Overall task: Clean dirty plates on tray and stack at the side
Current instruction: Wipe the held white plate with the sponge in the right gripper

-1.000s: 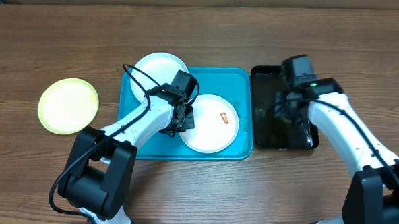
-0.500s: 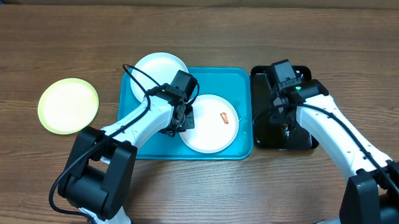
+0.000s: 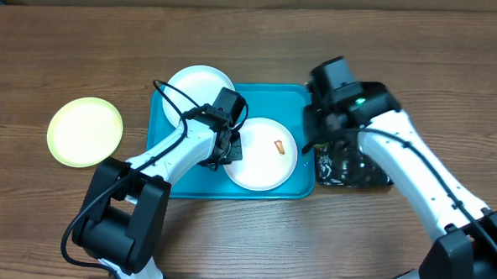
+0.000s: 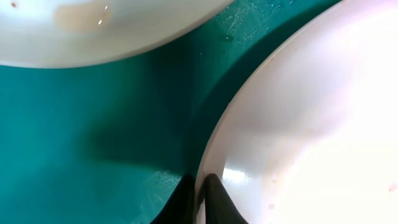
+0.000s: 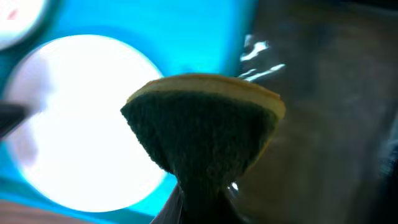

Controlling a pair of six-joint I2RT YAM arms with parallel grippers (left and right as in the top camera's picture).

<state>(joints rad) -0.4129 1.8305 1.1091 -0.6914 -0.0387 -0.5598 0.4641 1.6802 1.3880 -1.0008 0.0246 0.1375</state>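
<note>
The turquoise tray (image 3: 188,177) holds a white plate (image 3: 260,169) with an orange smear (image 3: 278,145). A second white plate (image 3: 196,87) lies at the tray's back left corner. My left gripper (image 3: 230,149) is shut on the smeared plate's left rim; in the left wrist view the fingertips (image 4: 214,193) pinch that rim (image 4: 311,124) over the tray (image 4: 93,137). The yellow-green plate (image 3: 85,131) lies on the table to the left. My right gripper (image 3: 314,132) is shut on a green and yellow sponge (image 5: 199,130), at the tray's right edge, near the plate (image 5: 81,124).
A glossy black tray (image 3: 356,169) sits right of the turquoise tray, partly under my right arm; it shows in the right wrist view (image 5: 329,106). The second white plate also shows at the top of the left wrist view (image 4: 112,31). The table is brown wood.
My right arm has moved left from over the black tray to the turquoise tray's right edge, carrying the sponge. My left arm and the plates have not moved.
</note>
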